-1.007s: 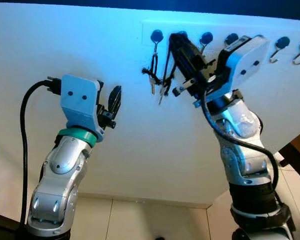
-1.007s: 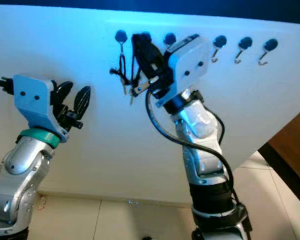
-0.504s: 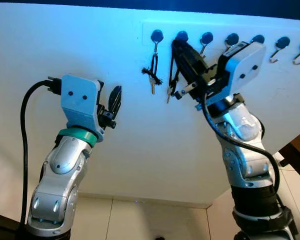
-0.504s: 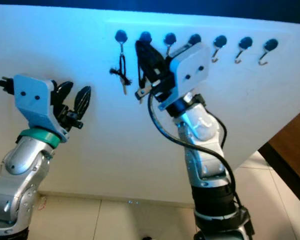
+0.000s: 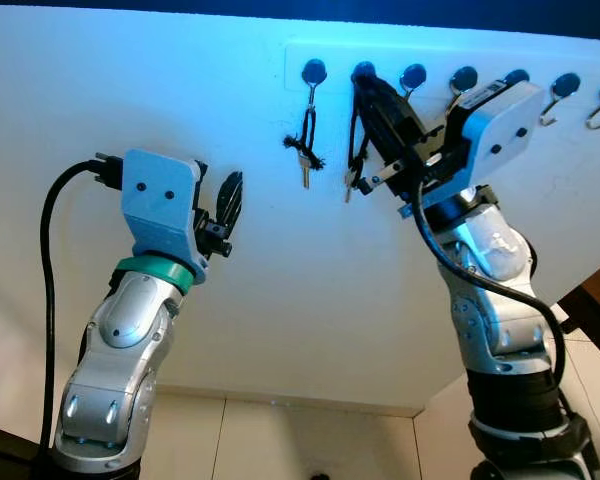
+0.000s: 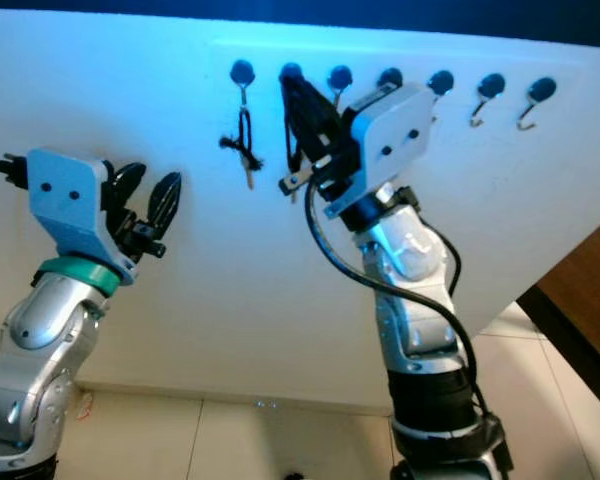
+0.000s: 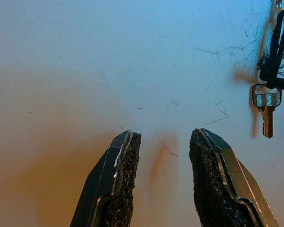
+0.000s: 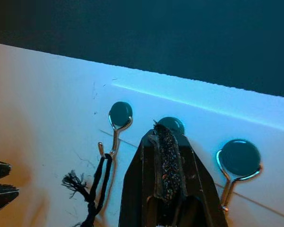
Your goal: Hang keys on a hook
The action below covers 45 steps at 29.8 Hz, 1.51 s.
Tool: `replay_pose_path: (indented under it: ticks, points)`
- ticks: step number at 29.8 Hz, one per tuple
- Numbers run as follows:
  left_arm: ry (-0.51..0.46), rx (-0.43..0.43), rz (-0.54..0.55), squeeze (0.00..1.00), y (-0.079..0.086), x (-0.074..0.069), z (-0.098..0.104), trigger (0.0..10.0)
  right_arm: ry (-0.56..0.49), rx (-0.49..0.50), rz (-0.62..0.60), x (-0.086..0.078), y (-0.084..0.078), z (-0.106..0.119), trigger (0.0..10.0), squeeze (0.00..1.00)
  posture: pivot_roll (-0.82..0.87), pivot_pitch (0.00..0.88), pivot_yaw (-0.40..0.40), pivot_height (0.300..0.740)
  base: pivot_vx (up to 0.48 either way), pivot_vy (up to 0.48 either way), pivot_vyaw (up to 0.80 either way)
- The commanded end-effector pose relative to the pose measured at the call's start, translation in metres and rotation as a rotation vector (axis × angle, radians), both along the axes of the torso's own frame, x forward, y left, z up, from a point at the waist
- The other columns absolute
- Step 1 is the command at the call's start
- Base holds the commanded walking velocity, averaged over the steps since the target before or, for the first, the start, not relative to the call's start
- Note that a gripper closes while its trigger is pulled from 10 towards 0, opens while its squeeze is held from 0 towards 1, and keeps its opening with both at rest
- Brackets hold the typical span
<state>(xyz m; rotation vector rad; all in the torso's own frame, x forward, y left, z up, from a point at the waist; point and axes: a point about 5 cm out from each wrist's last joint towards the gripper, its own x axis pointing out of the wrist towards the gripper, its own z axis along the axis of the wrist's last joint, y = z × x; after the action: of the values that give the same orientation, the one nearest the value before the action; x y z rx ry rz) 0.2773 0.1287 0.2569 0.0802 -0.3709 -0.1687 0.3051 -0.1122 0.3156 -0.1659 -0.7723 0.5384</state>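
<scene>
Nearest to me, at about ten o'clock in the head view, the left gripper [image 5: 227, 205] is raised in front of the plain white wall panel [image 5: 280, 270] with its black fingers spread apart and nothing between them. It looks idle, taking no part in the hanging.

Further in, at about two o'clock, the right gripper [image 5: 372, 95] reaches up to the row of round blue-capped metal hooks [image 5: 463, 78] that runs along the top of the panel. Its two long black fingers are pressed flat together, pinching the dark cord of a bunch of keys on a black loop [image 5: 353, 165], which dangles just below the fingers at their seven o'clock. The fingertips sit right at the second hook from the left [image 5: 364, 71]; from the wrist camera that hook's cap [image 8: 171, 125] peeks out just above the closed tips.

Farthest left on the row, at eleven o'clock from the right gripper, a first silver key on a frayed black cord [image 5: 305, 150] already hangs from its own hook [image 5: 314, 72].

By my reckoning the job is near its end: the carried bunch has reached a free hook. I cannot tell whether its loop is over the prong. What seems left is to seat the loop, let go and draw the arm away.
</scene>
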Motion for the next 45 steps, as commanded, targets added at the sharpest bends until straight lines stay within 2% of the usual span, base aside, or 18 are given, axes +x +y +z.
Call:
replay_pose_path:
  ticks: [1, 9, 22, 25, 26, 27, 28, 31, 32, 33, 34, 42, 45]
  points:
    - [-0.001, 0.006, 0.002, 0.00, 0.000, 0.000, -0.001, 10.0, -0.031, -0.001, -0.009, -0.004, -0.002, 0.006, 10.0, 0.00, -0.05, 0.086, 0.082, 0.740, 0.000, 0.000, 0.00]
    - [0.002, 0.009, 0.000, 0.00, 0.000, 0.001, -0.001, 10.0, -0.020, 0.018, -0.046, -0.007, -0.013, 0.005, 10.0, 0.00, -0.05, 0.089, 0.083, 0.740, 0.000, 0.000, 0.00]
    - [0.008, 0.012, -0.004, 0.00, 0.000, 0.001, -0.003, 10.0, -0.001, 0.025, -0.040, -0.012, -0.017, 0.001, 10.0, 0.00, -0.05, 0.090, 0.084, 0.740, 0.000, 0.000, 0.00]
    - [0.010, 0.014, -0.006, 0.00, -0.001, 0.001, -0.003, 10.0, 0.024, 0.023, -0.058, -0.011, -0.021, -0.005, 10.0, 0.00, -0.05, 0.088, 0.088, 0.740, 0.000, 0.000, 0.00]
    - [0.011, 0.016, -0.008, 0.00, -0.001, 0.002, -0.004, 10.0, 0.074, 0.012, -0.077, -0.005, -0.024, -0.017, 10.0, 0.00, -0.05, 0.078, 0.086, 0.740, 0.000, 0.000, 0.00]
    - [0.011, 0.016, -0.008, 0.00, -0.001, 0.002, -0.004, 10.0, 0.074, 0.012, -0.077, -0.005, -0.024, -0.017, 10.0, 0.00, -0.05, 0.078, 0.086, 0.740, 0.000, 0.000, 0.00]
    - [0.010, 0.018, -0.009, 0.00, 0.000, 0.002, -0.004, 10.0, 0.133, -0.005, -0.094, -0.001, -0.025, -0.033, 10.0, 0.00, -0.05, 0.073, 0.086, 0.740, 0.000, 0.000, 0.00]
    - [0.010, 0.018, -0.009, 0.00, 0.000, 0.002, -0.004, 10.0, 0.133, -0.005, -0.094, -0.001, -0.025, -0.033, 10.0, 0.00, -0.05, 0.073, 0.086, 0.740, 0.000, 0.000, 0.00]
    - [0.009, 0.020, -0.008, 0.00, 0.000, 0.002, -0.003, 10.0, 0.193, -0.040, -0.091, 0.002, -0.024, -0.048, 10.0, 0.00, -0.05, 0.071, 0.089, 0.740, 0.000, 0.000, 0.00]
    - [0.009, 0.020, -0.008, 0.00, 0.000, 0.002, -0.003, 10.0, 0.193, -0.040, -0.091, 0.002, -0.024, -0.048, 10.0, 0.00, -0.05, 0.071, 0.089, 0.740, 0.000, 0.000, 0.00]
    - [0.007, 0.022, -0.007, 0.00, 0.001, 0.002, -0.003, 10.0, 0.229, -0.063, -0.076, 0.003, -0.022, -0.058, 10.0, 1.00, -0.05, 0.072, 0.088, 0.740, 0.000, 0.000, 0.00]
    - [0.007, 0.023, -0.008, 0.00, 0.001, 0.002, -0.003, 10.0, 0.262, -0.090, -0.049, 0.002, -0.018, -0.065, 10.0, 1.00, -0.05, 0.075, 0.089, 0.740, 0.000, 0.000, 0.00]
    - [0.012, 0.023, -0.011, 0.00, 0.000, 0.001, -0.004, 10.0, 0.325, -0.110, -0.036, 0.000, -0.017, -0.079, 10.0, 1.00, -0.05, 0.083, 0.092, 0.740, 0.000, 0.000, 0.00]
